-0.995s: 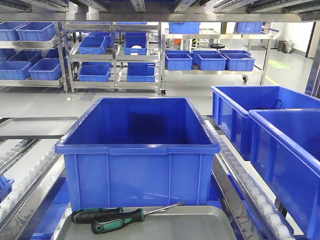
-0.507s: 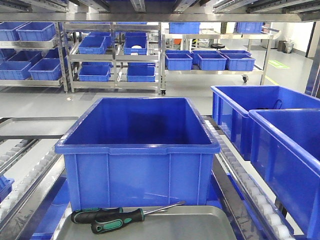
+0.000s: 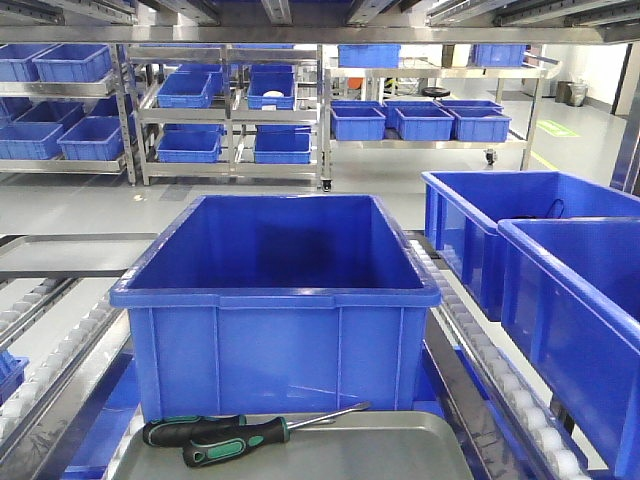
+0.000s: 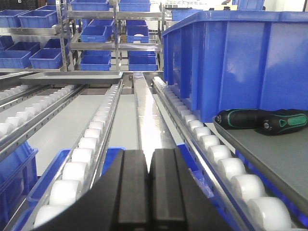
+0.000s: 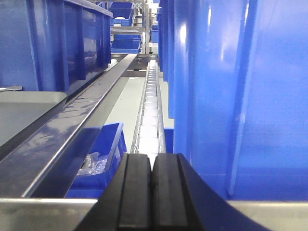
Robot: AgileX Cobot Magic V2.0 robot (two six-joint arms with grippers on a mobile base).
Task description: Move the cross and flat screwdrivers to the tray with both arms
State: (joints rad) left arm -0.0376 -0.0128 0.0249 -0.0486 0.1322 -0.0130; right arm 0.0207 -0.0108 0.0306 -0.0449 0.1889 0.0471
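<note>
Front view: grey metal tray [image 3: 400, 452] sits at the bottom edge of frame, its far rim just beside the near wall of a deep blue plastic bin [image 3: 275, 300]. Little gap between the two. Roller tracks run along both sides of the tray and bin; the right roller track [image 3: 500, 390] separates the bin from two more blue bins [image 3: 560, 270] on the right. Open floor beyond, then steel shelving [image 3: 230, 110] stacked with smaller blue crates.

Both screwdrivers [image 3: 235, 435] lie in the tray at its far left corner, side by side and touching, black-and-green handles to the left, one silver shaft [image 3: 330, 415] angling right toward the bin wall. The rest of the tray floor is bare grey metal. The centre bin's interior shows only blue floor and walls. A dark curved object shows at the rim of the nearer right bin; cannot tell what it is.

Left wrist view: left gripper [image 4: 149, 192] has its black pads pressed together, holding nothing, low over the roller lane left of the tray. Screwdriver handles visible at right on the tray edge, well apart from the gripper.

Right wrist view: right gripper [image 5: 151, 192] likewise has pads together, nothing between them, in the narrow channel between tray rail and a blue bin wall.

No readable writing or labels on anything.
</note>
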